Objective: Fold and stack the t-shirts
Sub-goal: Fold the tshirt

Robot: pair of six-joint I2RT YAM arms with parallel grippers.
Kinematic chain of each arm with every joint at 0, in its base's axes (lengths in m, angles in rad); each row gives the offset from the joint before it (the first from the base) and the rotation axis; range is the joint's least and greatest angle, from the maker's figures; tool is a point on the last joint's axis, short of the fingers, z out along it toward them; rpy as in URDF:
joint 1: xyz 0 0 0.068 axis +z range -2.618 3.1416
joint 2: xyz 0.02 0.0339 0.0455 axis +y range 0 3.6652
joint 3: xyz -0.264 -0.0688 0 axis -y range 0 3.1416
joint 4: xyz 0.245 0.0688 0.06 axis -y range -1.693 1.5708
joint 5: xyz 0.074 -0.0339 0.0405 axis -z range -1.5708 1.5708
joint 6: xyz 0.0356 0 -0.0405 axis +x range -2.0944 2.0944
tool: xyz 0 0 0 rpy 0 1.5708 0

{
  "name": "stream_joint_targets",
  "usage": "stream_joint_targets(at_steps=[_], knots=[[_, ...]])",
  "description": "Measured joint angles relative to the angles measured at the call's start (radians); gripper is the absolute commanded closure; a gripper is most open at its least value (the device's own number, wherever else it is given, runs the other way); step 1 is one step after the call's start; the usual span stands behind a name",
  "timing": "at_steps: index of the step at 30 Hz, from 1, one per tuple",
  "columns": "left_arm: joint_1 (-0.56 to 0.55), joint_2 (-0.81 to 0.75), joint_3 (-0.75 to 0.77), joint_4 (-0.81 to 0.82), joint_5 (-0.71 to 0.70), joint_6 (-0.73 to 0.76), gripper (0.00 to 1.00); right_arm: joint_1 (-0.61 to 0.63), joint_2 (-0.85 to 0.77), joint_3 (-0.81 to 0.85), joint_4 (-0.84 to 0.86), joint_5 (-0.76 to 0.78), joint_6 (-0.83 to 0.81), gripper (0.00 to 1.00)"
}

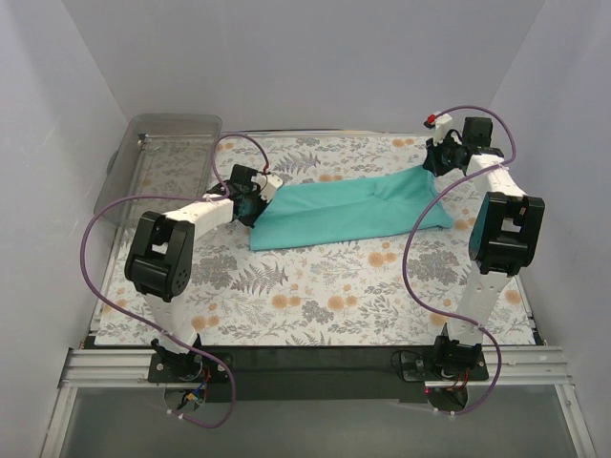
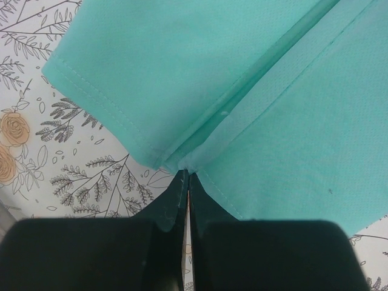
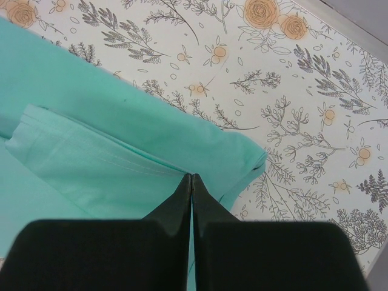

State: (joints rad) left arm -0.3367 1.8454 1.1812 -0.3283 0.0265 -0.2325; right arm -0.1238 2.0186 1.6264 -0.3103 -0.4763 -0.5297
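One teal-green t-shirt [image 1: 348, 215] lies stretched across the far half of the floral-patterned bench [image 1: 315, 296], which has white walls on three sides. The left end effector [image 2: 185, 176] is closed, pinching the shirt's left edge. The right end effector [image 3: 191, 177] is closed on its right end. One clear plastic bin [image 1: 158, 162] sits at the far-left corner.

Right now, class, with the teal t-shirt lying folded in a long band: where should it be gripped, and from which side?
Grip the t-shirt at its two short ends, where the stacked hemmed edges meet, so one pinch likely catches all the layers. Come in low from outside each end, along the band. The left gripper and right gripper appear shut on those ends.
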Motion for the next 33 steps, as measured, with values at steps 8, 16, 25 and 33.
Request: stream_joint_targets(at_steps=[8, 16, 25, 33], knots=[[0.000, 0.018, 0.007, -0.001, 0.000, 0.000, 1.00, 0.005, 0.003, 0.001, 0.001, 0.009, 0.003, 0.99], [0.000, 0.018, 0.019, 0.001, -0.001, -0.016, 0.68, 0.030, 0.058, 0.022, 0.010, 0.075, 0.047, 0.54], [0.001, -0.006, 0.052, 0.008, -0.058, -0.083, 0.31, 0.034, 0.050, 0.027, 0.050, 0.157, 0.187, 0.53], [0.001, -0.278, -0.021, 0.019, -0.113, -0.333, 0.14, -0.124, -0.201, -0.210, -0.031, -0.076, 0.125, 0.55]])
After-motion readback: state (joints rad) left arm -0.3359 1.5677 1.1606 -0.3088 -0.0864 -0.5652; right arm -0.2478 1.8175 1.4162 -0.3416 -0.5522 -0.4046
